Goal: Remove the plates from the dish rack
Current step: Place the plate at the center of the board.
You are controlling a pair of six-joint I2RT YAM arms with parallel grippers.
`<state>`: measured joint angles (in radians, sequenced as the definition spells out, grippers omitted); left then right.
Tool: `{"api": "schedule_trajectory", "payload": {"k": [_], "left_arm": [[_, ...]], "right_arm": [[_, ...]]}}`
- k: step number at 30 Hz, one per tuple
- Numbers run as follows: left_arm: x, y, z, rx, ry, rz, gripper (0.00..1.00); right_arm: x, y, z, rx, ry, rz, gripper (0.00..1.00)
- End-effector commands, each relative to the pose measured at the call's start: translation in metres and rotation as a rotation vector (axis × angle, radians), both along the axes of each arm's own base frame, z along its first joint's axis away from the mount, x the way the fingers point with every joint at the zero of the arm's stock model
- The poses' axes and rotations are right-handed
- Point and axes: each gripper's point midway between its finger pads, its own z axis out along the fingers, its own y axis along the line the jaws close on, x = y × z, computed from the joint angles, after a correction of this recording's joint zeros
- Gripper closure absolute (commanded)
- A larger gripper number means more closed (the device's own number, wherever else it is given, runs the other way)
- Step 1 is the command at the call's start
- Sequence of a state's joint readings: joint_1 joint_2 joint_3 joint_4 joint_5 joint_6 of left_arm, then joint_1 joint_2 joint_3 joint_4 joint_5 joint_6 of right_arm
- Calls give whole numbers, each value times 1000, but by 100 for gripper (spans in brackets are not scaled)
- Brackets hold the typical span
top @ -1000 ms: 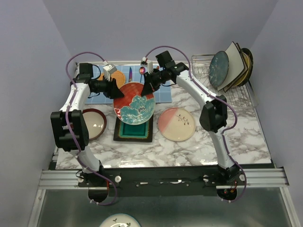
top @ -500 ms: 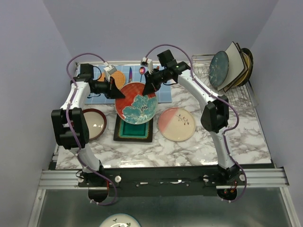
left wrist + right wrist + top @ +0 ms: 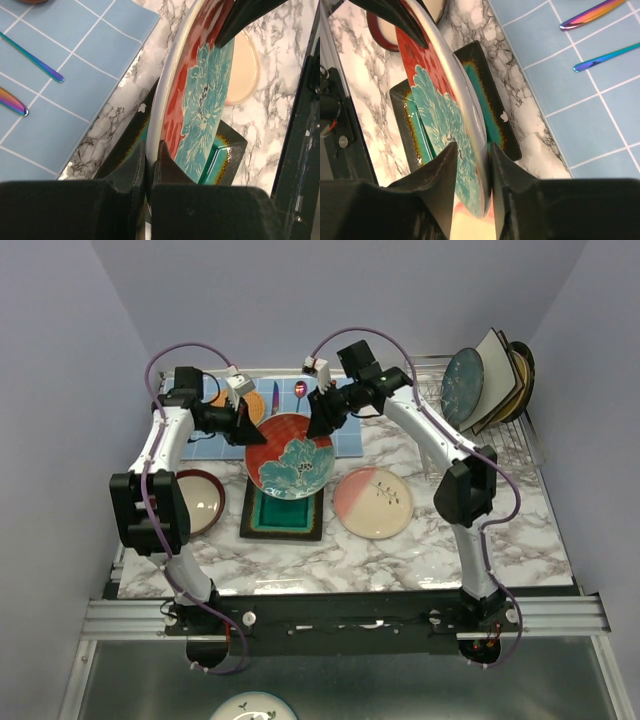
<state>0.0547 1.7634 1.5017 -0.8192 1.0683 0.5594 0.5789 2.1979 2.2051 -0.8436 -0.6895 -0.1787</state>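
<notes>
Flowered plate [image 3: 290, 455]: round, glossy, red ground with a teal bloom; held tilted over the square teal plate [image 3: 282, 515] on the marble bench [image 3: 520, 530].
Left fingers [image 3: 132, 165]: together, clamped on its pale rim.
Right fingers [image 3: 442, 170]: apart, straddling the opposite rim.
All views: iridescent cutlery [image 3: 30, 57] on blue tiled mat [image 3: 75, 75].
Top view only: wire dish rack [image 3: 430, 375] far right, remaining plates [image 3: 462, 385] leaning in it.
Change: left fingers have closed; right fingers have parted.
</notes>
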Motion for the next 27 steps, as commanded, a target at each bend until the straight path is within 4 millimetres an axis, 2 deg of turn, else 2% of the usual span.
{"api": "schedule_trajectory", "payload": {"k": [1,5,12,13,14,15,20,24,27], "left_arm": [[15,36,0,147,-47,99,100],[16,43,3,151,-49,110,100],[10,61,10,151,11,133,100],[10,64,11,138,26,137,100],[11,73,9,118,50,154,100],[8,75,17,97,64,145,100],[4,88,19,73,102,160,100],[-4,97,13,42,145,168,100],[-3,115,7,8,167,203,100]], "right_arm": [[-15,-13,50,9,-100,-10,57],[-17,-20,58,-11,-127,-15,54],[-21,-30,60,-40,-158,-35,53],[-20,-33,66,-32,-181,-39,53],[-23,-33,60,-42,-171,-37,53],[-24,-34,61,-39,-173,-36,53],[-29,-35,55,-37,-160,-29,53],[-35,-37,47,-39,-135,-21,53],[-39,-37,45,-33,-122,-13,53]]}}
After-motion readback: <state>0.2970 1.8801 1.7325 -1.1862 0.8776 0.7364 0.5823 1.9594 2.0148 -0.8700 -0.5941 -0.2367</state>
